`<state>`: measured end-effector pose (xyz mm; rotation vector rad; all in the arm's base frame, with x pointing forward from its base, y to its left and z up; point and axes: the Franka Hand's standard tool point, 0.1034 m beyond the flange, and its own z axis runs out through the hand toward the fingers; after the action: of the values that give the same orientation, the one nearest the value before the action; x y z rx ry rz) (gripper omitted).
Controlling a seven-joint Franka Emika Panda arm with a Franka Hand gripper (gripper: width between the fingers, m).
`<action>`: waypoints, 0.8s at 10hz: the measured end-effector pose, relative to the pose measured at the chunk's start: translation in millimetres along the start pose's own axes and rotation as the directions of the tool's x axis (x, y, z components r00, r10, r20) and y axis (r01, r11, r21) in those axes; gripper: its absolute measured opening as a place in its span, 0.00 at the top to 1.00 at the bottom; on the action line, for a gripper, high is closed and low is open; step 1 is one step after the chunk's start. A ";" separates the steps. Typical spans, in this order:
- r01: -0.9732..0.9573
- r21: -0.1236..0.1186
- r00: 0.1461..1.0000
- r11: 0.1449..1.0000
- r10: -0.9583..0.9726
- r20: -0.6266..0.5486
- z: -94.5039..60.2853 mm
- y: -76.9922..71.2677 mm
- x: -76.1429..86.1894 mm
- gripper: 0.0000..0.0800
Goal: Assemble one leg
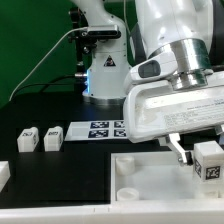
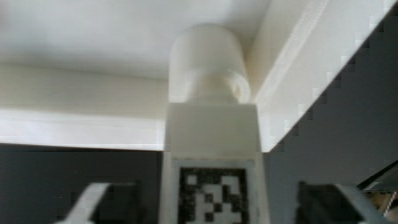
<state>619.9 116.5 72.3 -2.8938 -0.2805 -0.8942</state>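
The leg (image 1: 208,161) stands upright at the exterior view's right edge, over the near corner of the tray (image 1: 135,187), with its tagged face turned toward me. In the wrist view its rounded far end points down against the tray's white inner wall, though I cannot tell whether it is seated in a socket. The gripper (image 2: 214,202) is tilted over the leg. Its fingers (image 2: 103,204) flank the leg on both sides, with their dark pads against the block, so the jaws are closed on the leg. The tray is a broad white slab with raised rims, lying on a matte black table (image 1: 60,178). Farther back on that surface the marker board (image 1: 100,128) lies flat. Just to its left in the exterior view, two spare legs (image 1: 28,140) sit side by side, apart from each other. Another white part (image 1: 4,172) pokes in at the left edge. Behind the board rises the arm base (image 1: 100,75), with a small blue light glowing on it. A green curtain (image 1: 30,40) closes off the back of the room, and a thin cable (image 1: 35,65) slants across it.
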 end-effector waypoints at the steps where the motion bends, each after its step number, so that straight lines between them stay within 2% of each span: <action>1: 0.000 0.000 1.000 1.000 0.000 0.000 0.0 0.0 0.0 0.28; 2: 0.000 0.000 1.000 1.000 0.000 0.000 0.2 0.0 -0.3 0.28; 3: 0.000 0.000 1.000 1.000 0.000 0.001 0.3 0.0 -0.5 0.21; 8: 0.000 0.000 1.000 1.000 0.000 0.002 0.8 0.0 -1.2 0.19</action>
<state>619.3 116.4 71.0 -2.8947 -0.2804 -0.8911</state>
